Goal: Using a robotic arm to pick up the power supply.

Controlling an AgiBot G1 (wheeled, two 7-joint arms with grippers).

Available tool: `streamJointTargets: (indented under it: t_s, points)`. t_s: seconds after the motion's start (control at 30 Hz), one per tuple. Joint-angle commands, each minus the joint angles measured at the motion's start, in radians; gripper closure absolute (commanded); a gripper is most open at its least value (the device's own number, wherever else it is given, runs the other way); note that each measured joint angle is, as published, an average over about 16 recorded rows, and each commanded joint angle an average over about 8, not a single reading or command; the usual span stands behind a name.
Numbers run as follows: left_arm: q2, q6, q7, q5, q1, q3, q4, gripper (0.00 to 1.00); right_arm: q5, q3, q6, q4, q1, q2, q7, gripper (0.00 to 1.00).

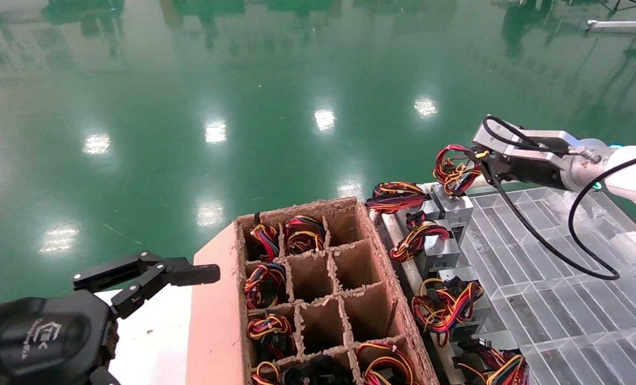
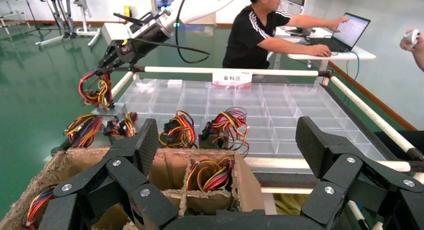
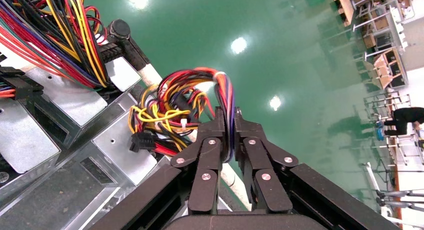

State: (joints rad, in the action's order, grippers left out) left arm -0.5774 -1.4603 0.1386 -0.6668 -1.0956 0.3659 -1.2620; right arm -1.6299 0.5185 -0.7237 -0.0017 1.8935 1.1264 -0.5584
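Two grippers, right gripper [image 3: 227, 121] fingers clamped on power supply [image 1: 455, 199] wires, left gripper [image 2: 230, 155] fingers apart, sign "备料区" [image 2: 231, 78]

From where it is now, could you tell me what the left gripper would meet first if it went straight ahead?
Probably the cardboard box: the left gripper, jaws open, hangs just before its near wall, with the cells and wire coils beyond. If it passes above the rim, the row of power supplies comes next; depth is uncertain.
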Motion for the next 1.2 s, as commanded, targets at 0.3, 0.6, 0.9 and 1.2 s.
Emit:
streamJointTargets:
  t_s: [0.3, 0.6, 0.9, 1.2]
  points:
    - [0.0, 0.0, 0.0, 0.0, 0.0, 0.0, 0.0, 0.0, -0.001, 0.001, -0.029, -0.009, 0.019, -0.007, 0.017, 0.0]
    - [0.0, 0.0, 0.0, 0.0, 0.0, 0.0, 0.0, 0.0, -0.033, 0.023, -0.127, -0.08, 0.108, -0.019, 0.12, 0.0]
    - [0.0, 0.0, 0.0, 0.0, 0.0, 0.0, 0.0, 0.0, -0.032, 0.024, -0.199, -0.123, 0.159, -0.028, 0.208, 0.0]
    - [0.0, 0.0, 0.0, 0.0, 0.0, 0.0, 0.001, 0.0, 0.079, -0.008, -0.276, 0.036, 0.051, -0.087, 0.278, 0.0]
